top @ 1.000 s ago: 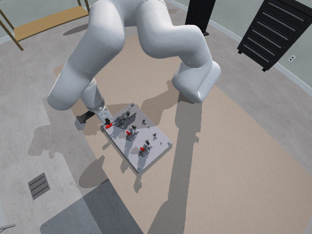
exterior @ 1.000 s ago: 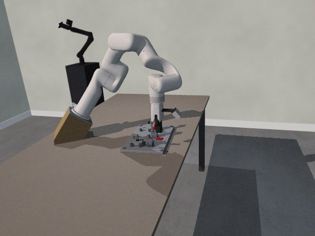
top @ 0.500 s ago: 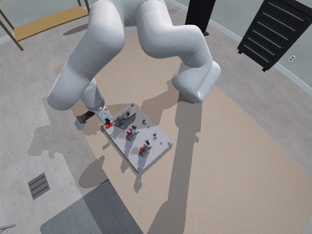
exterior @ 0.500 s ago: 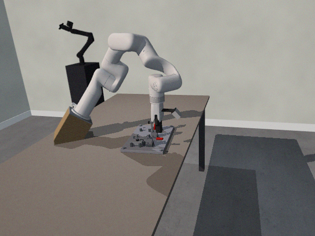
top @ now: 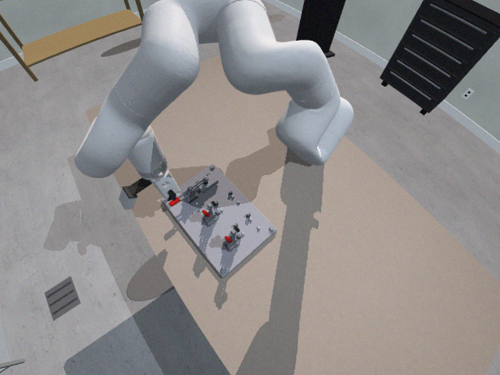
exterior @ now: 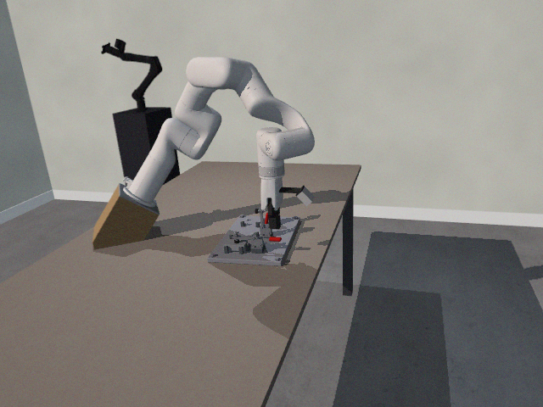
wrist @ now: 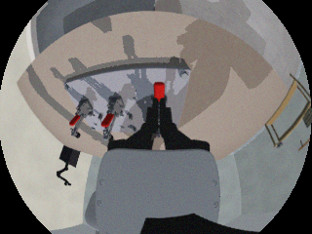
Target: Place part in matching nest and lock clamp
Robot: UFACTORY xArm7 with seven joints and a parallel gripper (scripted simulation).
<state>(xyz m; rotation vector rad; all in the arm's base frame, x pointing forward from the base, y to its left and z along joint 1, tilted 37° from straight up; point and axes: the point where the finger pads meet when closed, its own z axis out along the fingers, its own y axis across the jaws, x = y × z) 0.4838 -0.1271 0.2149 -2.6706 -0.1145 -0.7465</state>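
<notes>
The grey fixture plate lies on the table and carries three toggle clamps with red handles. The far clamp's red handle lies low and flat at the plate's edge, and its dark bar reaches over its nest. I cannot make out the part clearly under that bar. My gripper stands upright right above this handle. In the wrist view my fingers are shut together with nothing between them, and the red handle shows just beyond their tips. The middle clamp handle and the near clamp handle stand raised.
Small rest pads and blocks stand on the plate's right half. The table edge runs close beside the plate. The arm's tan base block sits at the left of the table. A black cabinet stands on the floor.
</notes>
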